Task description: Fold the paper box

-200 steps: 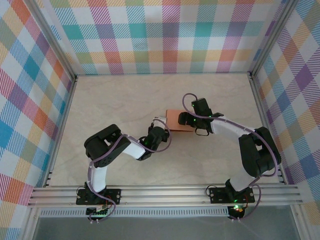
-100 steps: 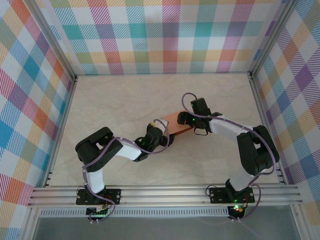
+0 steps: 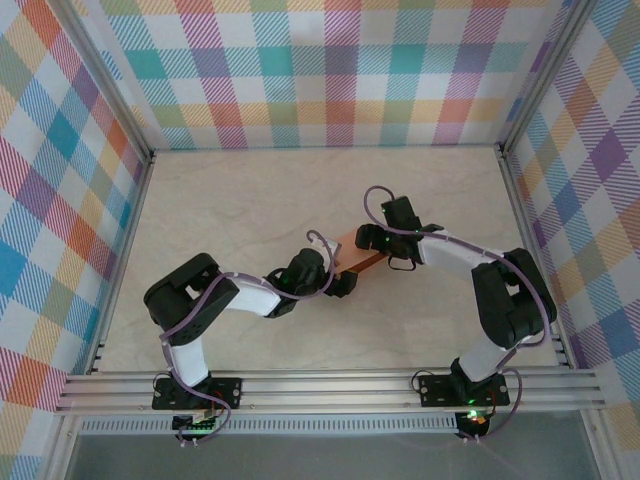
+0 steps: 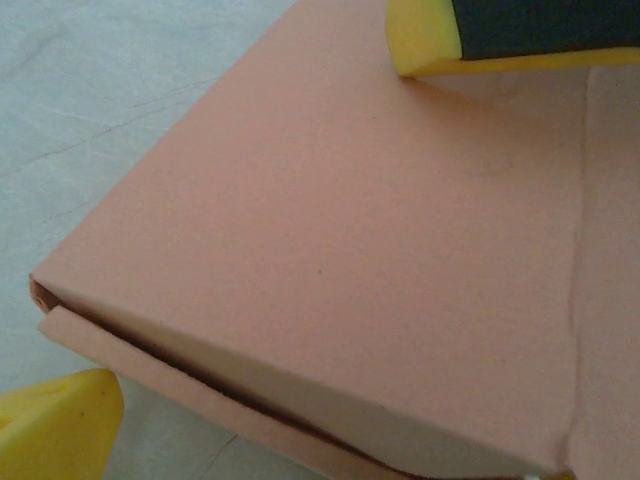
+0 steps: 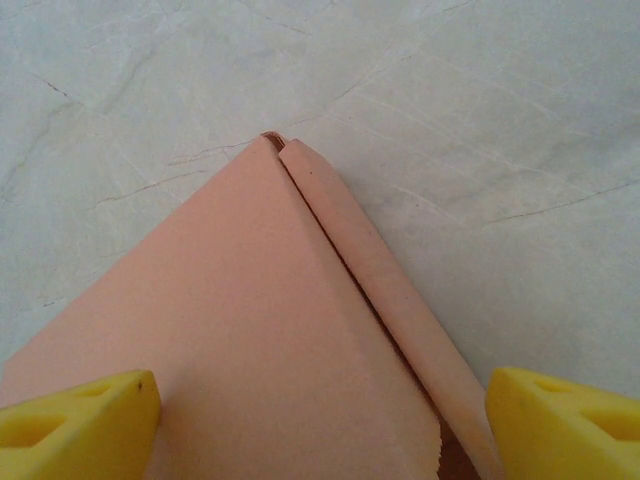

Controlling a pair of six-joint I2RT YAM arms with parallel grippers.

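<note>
1. Plaid walls [image 3: 330, 70] in pastel checks are enclosing a pale, marble-patterned table [image 3: 230, 200] on three sides.
2. The paper box [image 3: 358, 254], salmon-orange and folded into a low shape, is lying near the table's middle, a little toward the right edge and turned at an angle to the table's edges.
3. The left hand [image 3: 338, 280] is reaching in at the box's near-left end, with its jaws standing spread wide.
4. In the left wrist view, one yellow fingertip [image 4: 425, 45] is sitting over the box's top face. The other fingertip [image 4: 55, 425] is hanging over bare table just beside the box's corner, apart from the card.
5. Along that edge a narrow flap [image 4: 200, 395] is sticking out below the top panel, and a dark gap is showing between them.
6. The right hand [image 3: 380, 245] is meeting the box at its right end, its jaws also spread, with a corner of the box pointing away between them.
7. In the right wrist view, one yellow pad [image 5: 75, 425] is overlapping the top face. The other pad [image 5: 565, 425] is hovering above the table just beside a loose side flap [image 5: 390, 300]. Whether either pad is pressing on the card I cannot tell.
</note>
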